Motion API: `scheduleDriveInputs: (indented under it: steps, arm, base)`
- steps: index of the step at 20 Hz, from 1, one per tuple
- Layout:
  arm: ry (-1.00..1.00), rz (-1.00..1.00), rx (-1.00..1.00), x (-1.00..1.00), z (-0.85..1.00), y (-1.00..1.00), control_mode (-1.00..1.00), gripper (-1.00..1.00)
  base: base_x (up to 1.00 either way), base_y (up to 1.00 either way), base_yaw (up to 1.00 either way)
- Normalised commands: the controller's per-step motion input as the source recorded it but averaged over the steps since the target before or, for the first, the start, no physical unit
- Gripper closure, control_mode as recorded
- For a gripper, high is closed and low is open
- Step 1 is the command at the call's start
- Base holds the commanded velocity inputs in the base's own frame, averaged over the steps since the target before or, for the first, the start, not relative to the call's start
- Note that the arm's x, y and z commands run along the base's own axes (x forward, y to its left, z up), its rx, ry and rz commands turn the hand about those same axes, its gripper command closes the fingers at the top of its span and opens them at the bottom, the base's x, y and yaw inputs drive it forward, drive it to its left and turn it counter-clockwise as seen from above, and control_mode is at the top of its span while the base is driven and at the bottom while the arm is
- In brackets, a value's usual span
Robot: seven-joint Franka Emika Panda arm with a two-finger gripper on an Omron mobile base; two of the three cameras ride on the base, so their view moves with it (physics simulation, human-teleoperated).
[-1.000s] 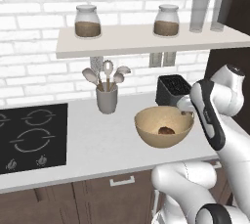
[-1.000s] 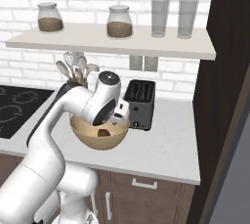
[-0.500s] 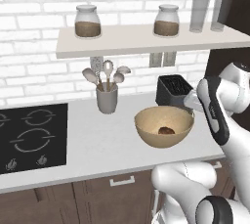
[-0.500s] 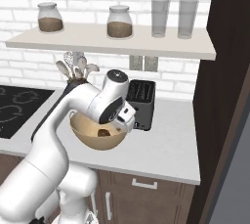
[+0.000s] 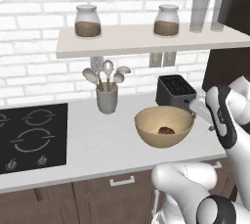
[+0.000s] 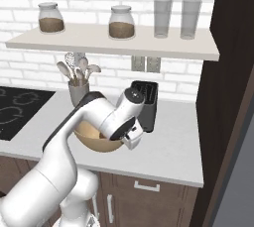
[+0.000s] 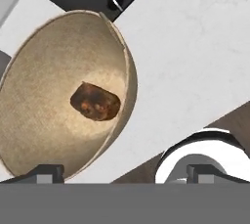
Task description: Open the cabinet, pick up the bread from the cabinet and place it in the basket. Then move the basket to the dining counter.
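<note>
bread lies in the basket; my jaws hang released beside its rim, next to grasp it for carrying.

No legible text, label, brand or number anywhere.

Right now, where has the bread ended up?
The bread lies at the bottom of the basket on the worktop, just in front of the black toaster.
</note>
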Motion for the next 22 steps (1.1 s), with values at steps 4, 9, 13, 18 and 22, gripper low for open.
scheduleDriveInputs:
  steps: [4, 9, 13, 18, 22]
  arm:
    - [0.03, -0.11, 0.03, 0.0, -0.05, 0.0, -1.0, -1.0]
    - [0.04, -0.07, 0.03, 0.0, -0.1, 0.0, -1.0, -1.0]
    - [0.07, -0.06, 0.01, 0.19, -0.51, 0.25, -1.0, -1.0]
    - [0.0, -0.01, 0.0, 0.43, -0.29, 0.32, -1.0, -1.0]
    - [0.0, 0.0, 0.03, 0.28, -0.19, 0.01, -1.0, -1.0]
  base:
    - [0.0, 0.0, 0.0]
    - [0.0, 0.0, 0.0]
    - [0.0, 0.0, 0.0]
    - [0.0, 0.0, 0.0]
    - [0.0, 0.0, 0.0]
